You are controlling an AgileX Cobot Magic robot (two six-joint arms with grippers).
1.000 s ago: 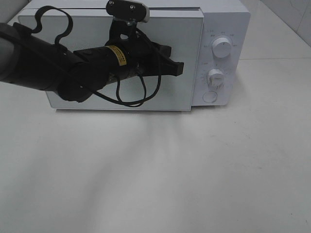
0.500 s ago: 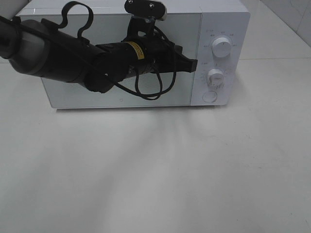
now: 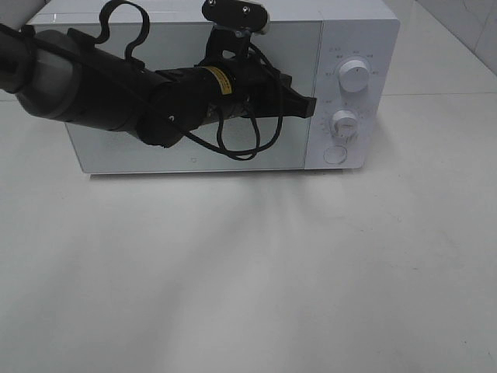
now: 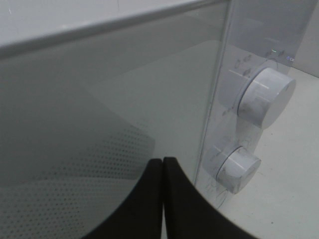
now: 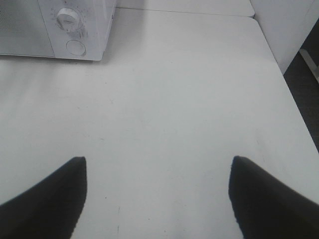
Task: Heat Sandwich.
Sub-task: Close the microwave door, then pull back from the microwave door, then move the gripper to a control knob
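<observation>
Pressing the black left claw, pinched fully shut, against the white microwave's grey glass door, centre-right of frame, likely latching it. Idling the black right claw wide open and empty over the white tabletop. Not seeing the sandwich anywhere; probably inside.

The microwave stands at the back of the table; its door fills the left and middle of the front, with the control panel to its right; on the panel the upper knob sits above the lower knob, with a button under both; the left arm reaches from the left across the door; the left gripper ends at the door's right edge, just beside the panel; the right gripper hangs over the table, well apart from the microwave, off its knob end.
</observation>
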